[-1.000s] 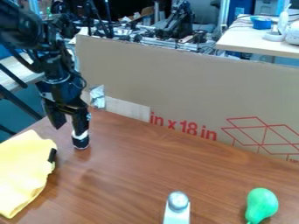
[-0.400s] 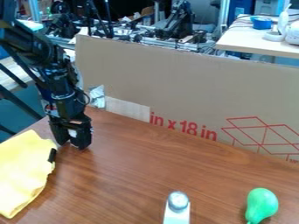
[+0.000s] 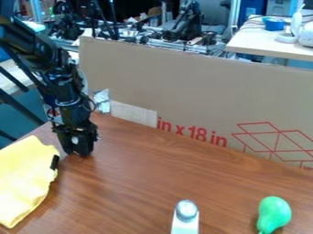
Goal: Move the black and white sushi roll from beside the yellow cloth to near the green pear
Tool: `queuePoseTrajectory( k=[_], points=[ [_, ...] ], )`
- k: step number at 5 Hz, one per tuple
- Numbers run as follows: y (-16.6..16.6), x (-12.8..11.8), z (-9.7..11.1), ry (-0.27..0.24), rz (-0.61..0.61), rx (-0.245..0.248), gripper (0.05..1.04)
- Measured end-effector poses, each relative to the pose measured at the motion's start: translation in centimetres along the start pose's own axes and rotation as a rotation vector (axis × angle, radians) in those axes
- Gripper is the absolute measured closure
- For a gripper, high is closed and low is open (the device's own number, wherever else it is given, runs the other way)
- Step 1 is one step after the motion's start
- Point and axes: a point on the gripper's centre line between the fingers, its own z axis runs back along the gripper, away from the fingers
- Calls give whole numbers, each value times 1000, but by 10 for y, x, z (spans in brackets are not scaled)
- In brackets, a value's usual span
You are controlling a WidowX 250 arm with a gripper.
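my gripper (image 3: 78,153) lowered, fingers drawn nearly together | seemingly gripping black-and-white object (image 3: 75,140) between them | yellow cloth (image 3: 25,180) just beside me | grasp likely, unlifted

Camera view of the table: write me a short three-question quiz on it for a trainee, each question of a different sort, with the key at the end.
1. True or false: in the picture, the green pear-shaped thing is to the right of the silver-topped thing.

2. Which of these is nearest to the pincer?
a) the silver-topped thing
b) the yellow cloth
c) the green pear-shaped thing

3. Fill in the colour: the line drawing on the cardboard sheet is ____.

Key: 1 true; 2 b; 3 red
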Motion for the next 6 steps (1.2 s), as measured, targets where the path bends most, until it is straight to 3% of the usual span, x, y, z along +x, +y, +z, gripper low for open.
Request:
queuePoseTrajectory(
  k=[1, 2, 3, 4, 5, 6],
  points=[
    [-18, -3, 31, -50, -30, 8, 487],
    [-61, -14, 74, -108, 10, 14, 487],
    [-108, -19, 84, -97, -10, -43, 487],
    [-155, -23, 73, -67, -117, -77, 487],
    [-176, -24, 24, 22, -191, -141, 487],
    [-200, -6, 6, 11, -236, -155, 487]
  ],
)
